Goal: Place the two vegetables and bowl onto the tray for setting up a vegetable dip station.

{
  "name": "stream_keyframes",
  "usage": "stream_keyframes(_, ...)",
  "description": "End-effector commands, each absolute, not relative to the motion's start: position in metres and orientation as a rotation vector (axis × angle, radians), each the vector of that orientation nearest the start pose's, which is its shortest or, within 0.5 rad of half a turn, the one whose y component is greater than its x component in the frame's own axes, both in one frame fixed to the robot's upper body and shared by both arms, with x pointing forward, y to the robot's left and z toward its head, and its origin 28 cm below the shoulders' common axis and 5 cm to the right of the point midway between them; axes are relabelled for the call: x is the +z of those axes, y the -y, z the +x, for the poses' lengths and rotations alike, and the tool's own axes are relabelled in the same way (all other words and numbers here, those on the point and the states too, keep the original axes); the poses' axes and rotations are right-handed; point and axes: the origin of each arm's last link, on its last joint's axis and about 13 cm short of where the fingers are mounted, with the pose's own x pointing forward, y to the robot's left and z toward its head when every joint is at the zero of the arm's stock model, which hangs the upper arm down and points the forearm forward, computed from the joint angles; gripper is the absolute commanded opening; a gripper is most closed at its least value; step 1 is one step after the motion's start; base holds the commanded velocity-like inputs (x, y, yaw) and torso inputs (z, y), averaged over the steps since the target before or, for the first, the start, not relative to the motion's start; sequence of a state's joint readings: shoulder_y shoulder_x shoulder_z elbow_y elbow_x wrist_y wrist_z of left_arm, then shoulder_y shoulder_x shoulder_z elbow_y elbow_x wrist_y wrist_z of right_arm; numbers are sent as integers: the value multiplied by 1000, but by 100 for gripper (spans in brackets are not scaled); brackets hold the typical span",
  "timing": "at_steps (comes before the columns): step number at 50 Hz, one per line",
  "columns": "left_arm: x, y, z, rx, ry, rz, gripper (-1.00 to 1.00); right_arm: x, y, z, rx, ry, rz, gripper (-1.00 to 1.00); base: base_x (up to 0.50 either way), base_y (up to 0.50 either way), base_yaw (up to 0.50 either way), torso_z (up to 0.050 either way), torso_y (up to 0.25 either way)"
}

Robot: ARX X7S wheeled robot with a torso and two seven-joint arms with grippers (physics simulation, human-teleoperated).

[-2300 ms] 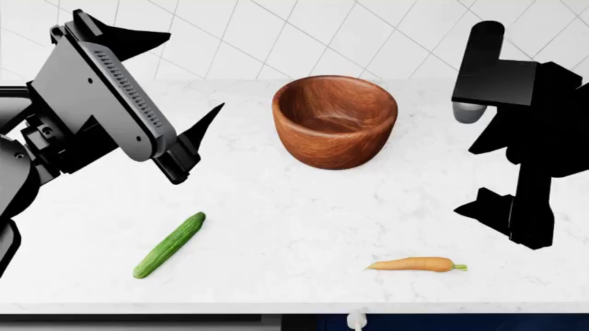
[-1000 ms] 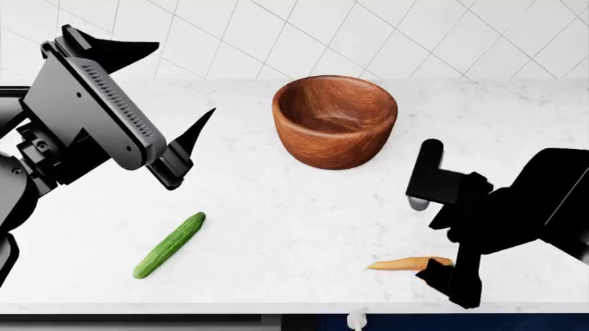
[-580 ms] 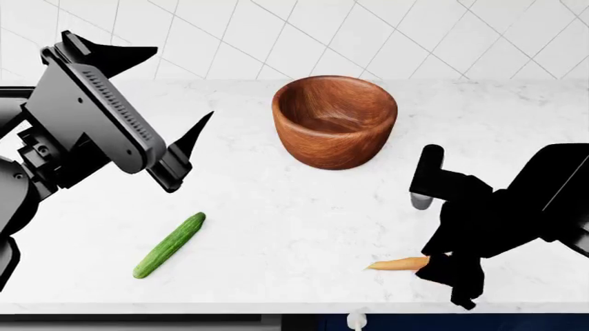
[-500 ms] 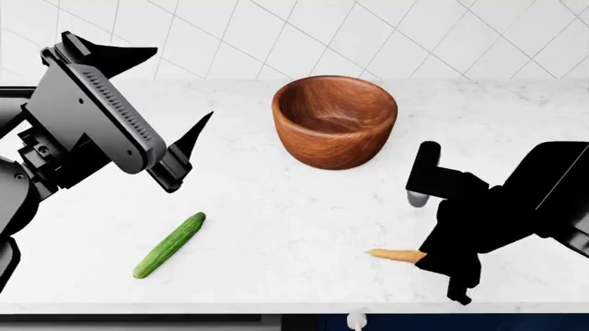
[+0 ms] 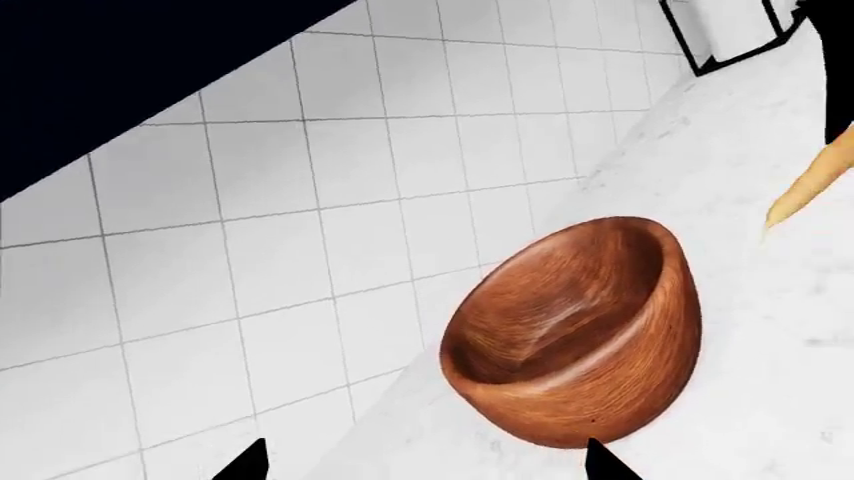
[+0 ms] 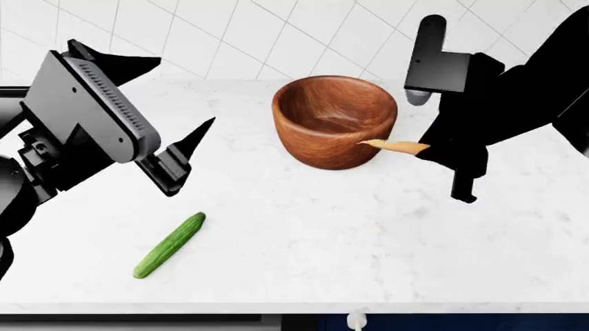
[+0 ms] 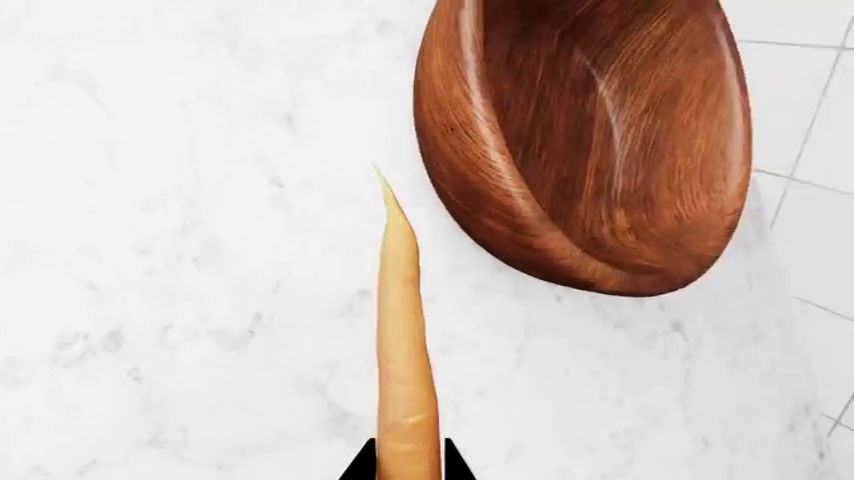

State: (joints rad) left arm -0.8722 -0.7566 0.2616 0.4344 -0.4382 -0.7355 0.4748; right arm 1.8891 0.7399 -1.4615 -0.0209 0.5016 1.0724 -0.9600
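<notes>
My right gripper (image 6: 432, 149) is shut on the thick end of the orange carrot (image 6: 394, 145) and holds it in the air beside the right side of the wooden bowl (image 6: 334, 121), tip pointing at the bowl. In the right wrist view the carrot (image 7: 404, 350) sticks out from between the fingertips, next to the bowl (image 7: 587, 140). The green cucumber (image 6: 170, 244) lies on the counter at the front left. My left gripper (image 6: 175, 155) is open and empty, hovering above the counter left of the bowl; its view shows the bowl (image 5: 577, 335) and the carrot tip (image 5: 814, 185). The tray is out of view.
The white marble counter (image 6: 304, 234) ends at a front edge near the bottom of the head view. A white tiled wall (image 6: 276, 34) stands right behind the bowl. A dark-framed opening (image 5: 727, 35) shows far off in the left wrist view.
My right gripper closed on the carrot on the counter at the front right, then lifted it up and back to beside the bowl. The left arm barely moved.
</notes>
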Motion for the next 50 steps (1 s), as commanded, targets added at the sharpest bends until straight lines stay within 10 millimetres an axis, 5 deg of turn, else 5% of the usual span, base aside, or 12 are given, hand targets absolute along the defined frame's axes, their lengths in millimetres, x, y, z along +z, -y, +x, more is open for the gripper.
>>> stream_keyframes(1,272,-300,281,-669,16,464,100,397,184,312,743,-522,-1166,-100,0,0,0,0,0)
stream_keyframes(11,262,-302,291,-688,-237,329,100,399,187,319,699,-420,-1124,-100,0,0,0,0,0)
stream_keyframes(25,246,-302,267,-676,-509,343,100,412,194,334,604,-267,-1072,-100,0,0,0,0,0)
stream_keyframes(50,199,-314,256,-619,-652,417,100,408,194,333,578,-246,-1054,-100,0,0,0,0,0)
